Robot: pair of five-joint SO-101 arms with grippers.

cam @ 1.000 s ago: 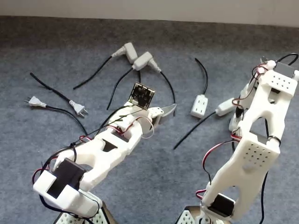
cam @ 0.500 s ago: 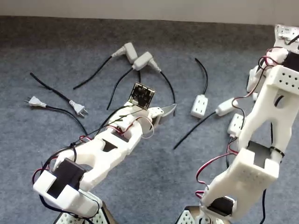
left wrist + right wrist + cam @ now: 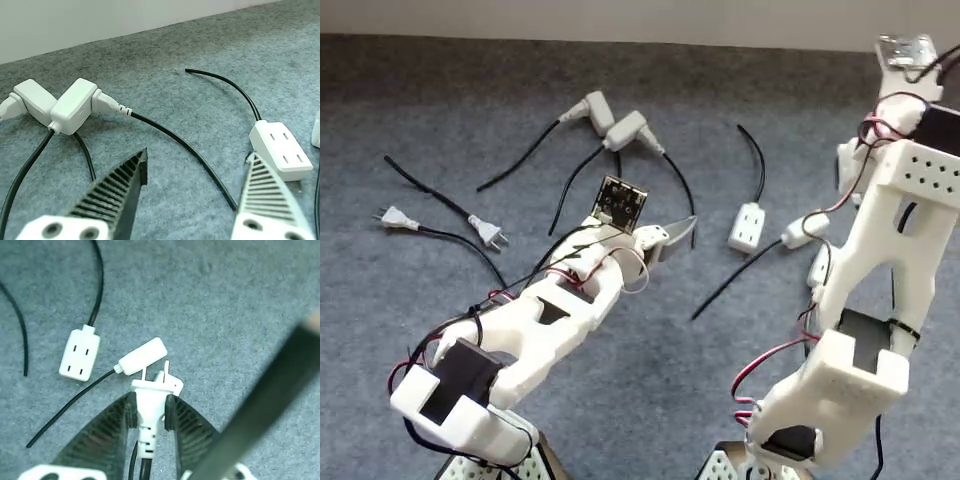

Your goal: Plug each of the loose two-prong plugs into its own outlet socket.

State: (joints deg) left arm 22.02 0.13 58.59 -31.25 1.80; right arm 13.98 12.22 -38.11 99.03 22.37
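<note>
Grey carpeted table (image 3: 440,100), strewn with cords. The left arm (image 3: 550,320) lies low, stretched forward across the middle. The right arm (image 3: 880,250) stands raised along the right side, bent at the elbow, wrist high.

Surroundings:
- A long black cable (image 3: 185,145) crosses the carpet just ahead of the left gripper (image 3: 192,182), between it and the sockets beyond.
- A blurred dark bar (image 3: 280,390) cuts across the right wrist view close to the lens; I cannot tell what it is.
- Two angled white cord ends (image 3: 610,120) lie touching each other at the far side, leads trailing nearer and to the left.
- A white outlet block (image 3: 747,227) sits mid-table between the arms, slots up.
- An oblong white cord end (image 3: 802,228) lies just beside the block on the right arm's side.
- A second white block (image 3: 818,266) is partly hidden behind the right arm.
- Two loose plugs (image 3: 490,234) on black leads lie at the table's left side, well apart from the sockets.

The right gripper (image 3: 150,407) is clamped on a white two-prong plug (image 3: 154,386), with a finger on each flank of its body. The prongs project past the fingertips toward the oblong white cord end; I cannot tell whether they touch it. The white outlet block lies off to one side, apart.

The left gripper's jaws are spread wide with nothing between them, low over the carpet. The white outlet block lies ahead, beyond one finger.
</note>
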